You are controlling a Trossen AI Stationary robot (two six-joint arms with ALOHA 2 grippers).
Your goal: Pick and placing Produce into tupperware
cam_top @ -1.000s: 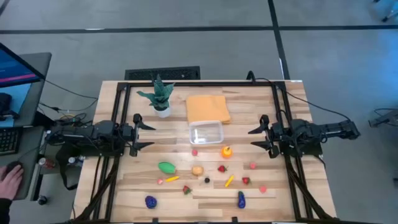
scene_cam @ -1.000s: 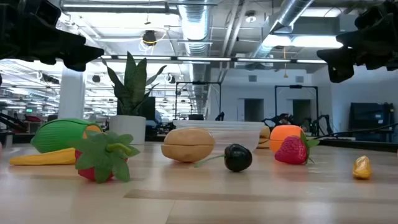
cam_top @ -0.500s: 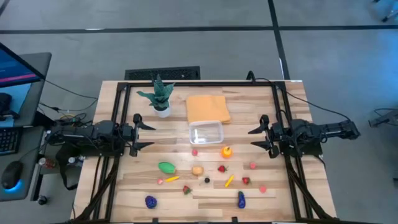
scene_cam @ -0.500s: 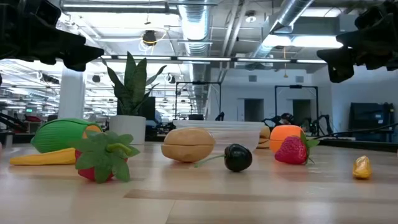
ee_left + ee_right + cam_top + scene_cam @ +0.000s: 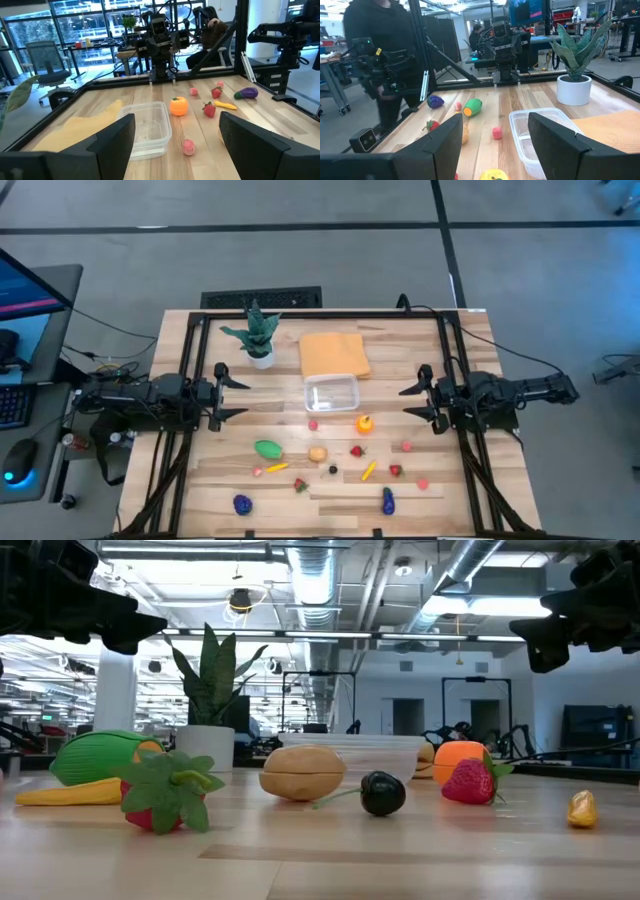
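produce (image 5: 317, 453) lay scattered across the near half of the table (image 5: 470, 340), none of it yet inside the tupperware (image 5: 331, 393), which stood empty at table centre, touching the near edge of the orange cloth (image 5: 334, 354). left gripper (image 5: 224, 391) was parked at the left rail, fingers spread and holding nothing, pointing toward the centre. nearest to it on that side was the green piece (image 5: 267, 448), lying toward the front edge from the gripper, its long axis running roughly across the table; a purple piece (image 5: 243, 503) lay further toward the front corner. centre ground held the tan piece (image 5: 317, 453) and the orange fruit (image 5: 365, 423), the latter just beside the container's near right corner. right gripper (image 5: 411, 401) was parked at the right rail, fingers likewise spread and empty, aimed at the centre. judged from the overhead view, the orange fruit sat somewhat closer to the right gripper, forward and inward from it, so that arm appeared better placed for a first pick, with a short carry to the container. potted plant (image 5: 256, 335) stood at the far left, well apart from the work.
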